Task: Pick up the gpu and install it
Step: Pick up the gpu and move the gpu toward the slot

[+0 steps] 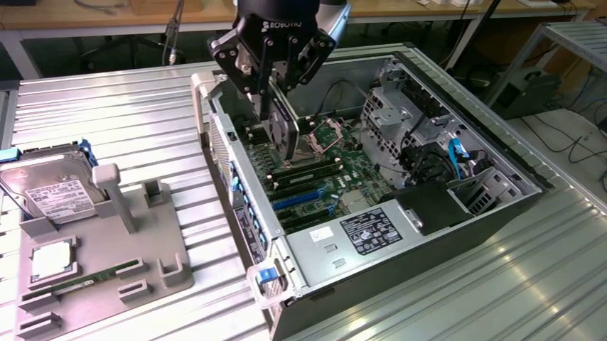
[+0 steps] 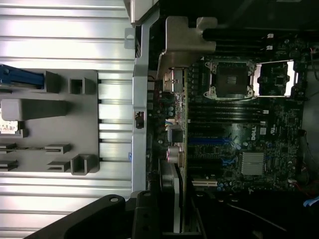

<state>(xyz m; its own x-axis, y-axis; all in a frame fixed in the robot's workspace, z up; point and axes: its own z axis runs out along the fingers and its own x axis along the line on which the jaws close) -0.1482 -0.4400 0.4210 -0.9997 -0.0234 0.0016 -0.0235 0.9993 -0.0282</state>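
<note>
Claw: you have the black two-fingered gripper (image 1: 273, 99) drawn in narrow, its fingers clamped on either face of the gpu.
Gpu: the gpu (image 1: 281, 131), a thin flat dark expansion card, hangs on edge from those fingers inside the open case, near the rear wall.
Bracket: in the wrist view its silver metal end bracket (image 2: 182, 45) lies close beside the case's rear wall, with the card seen edge-on running back toward the fingers.
Seating: you cannot tell from either view whether the card's lower edge touches the board or a slot.
Case: the grey metal computer tower (image 1: 408, 291) lies on its side with the side panel off.
Board: the dark green motherboard (image 1: 332, 177) is exposed below the card, with the square silver processor socket (image 1: 328, 135) just beside the card and the blue expansion slots (image 1: 298, 197) nearer the front.
Tray: the grey moulded parts holder (image 1: 142, 263) sits at the exterior view's left, well apart from the claw.
Tray contents: a silver labelled hard drive (image 1: 57, 188) stands tilted in it, with a narrow green memory stick (image 1: 85, 280) in a slot near its front edge.
Surface: everything rests on a ribbed silver metal table (image 1: 114, 121).
</note>
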